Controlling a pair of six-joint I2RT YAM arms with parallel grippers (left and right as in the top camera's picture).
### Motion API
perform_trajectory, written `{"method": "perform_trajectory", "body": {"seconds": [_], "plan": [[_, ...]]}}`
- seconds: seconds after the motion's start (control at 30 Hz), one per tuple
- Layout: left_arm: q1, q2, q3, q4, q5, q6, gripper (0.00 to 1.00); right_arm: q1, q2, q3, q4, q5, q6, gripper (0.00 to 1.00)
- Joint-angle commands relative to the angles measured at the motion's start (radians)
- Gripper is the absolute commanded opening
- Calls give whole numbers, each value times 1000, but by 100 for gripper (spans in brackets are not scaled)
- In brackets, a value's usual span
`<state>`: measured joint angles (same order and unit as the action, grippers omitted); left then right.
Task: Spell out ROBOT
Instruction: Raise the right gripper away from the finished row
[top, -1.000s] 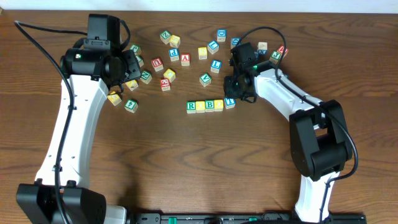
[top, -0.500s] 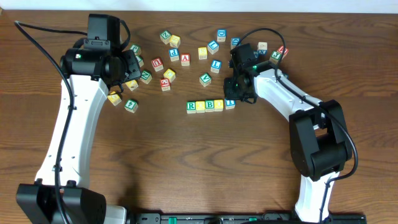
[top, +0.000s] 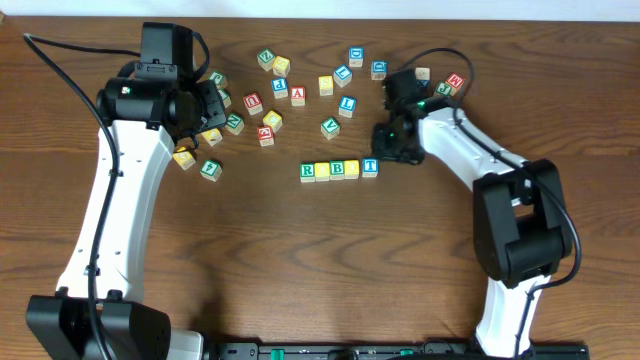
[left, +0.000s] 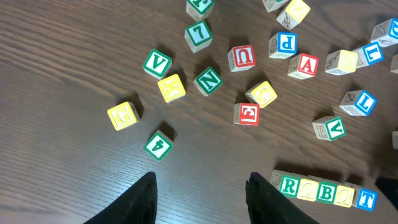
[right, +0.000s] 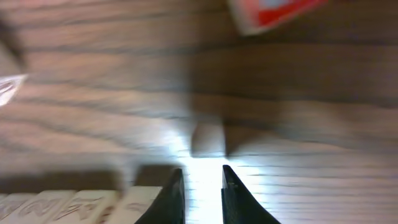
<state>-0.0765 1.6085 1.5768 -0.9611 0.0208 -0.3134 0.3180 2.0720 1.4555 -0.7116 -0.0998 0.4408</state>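
Observation:
Five cubes stand in a row mid-table: green R (top: 307, 171), yellow cube (top: 322, 171), green B (top: 337, 170), yellow cube (top: 352, 169), blue T (top: 370, 167). The left wrist view also shows R (left: 289, 185), B (left: 324, 191) and T (left: 367, 199). My right gripper (top: 390, 155) hangs just right of the T, apart from it. Its jaws (right: 202, 180) are open by a narrow gap, with bare wood between, and the blurred row (right: 74, 208) lies to their left. My left gripper (left: 202, 186) hovers open and holds nothing, over loose cubes on the left.
Several loose letter cubes lie scattered behind the row, among them a red A (top: 297, 95), a green V (top: 330, 128) and a blue L (top: 347, 103). More sit near the left arm, such as a yellow G (left: 122, 116) and a green 4 (left: 158, 144). A red-framed cube (right: 273, 12) lies ahead of the right gripper.
My right gripper has drawn back to the right, away from the T cube, and its jaws have parted slightly. The T now sits square in the row. The left arm has not moved.

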Motion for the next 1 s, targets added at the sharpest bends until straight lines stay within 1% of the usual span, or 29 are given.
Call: {"method": "perform_trajectory", "body": {"seconds": [0.0,0.13,0.33,0.57,0.97], "plan": [[2,6,-15,0,-3,10,46,-10,10,-5,-6,11,38,16],[2,6,-15,0,-3,10,46,1,10,-5,-19,11,41,16],[2,6,-15,0,-2,10,46,12,10,-24,-68,11,106,13],[2,6,-15,0,-2,10,46,18,10,-30,-63,-35,105,12],[2,6,-15,0,-2,10,46,37,10,-30,-32,-43,74,12]]}}
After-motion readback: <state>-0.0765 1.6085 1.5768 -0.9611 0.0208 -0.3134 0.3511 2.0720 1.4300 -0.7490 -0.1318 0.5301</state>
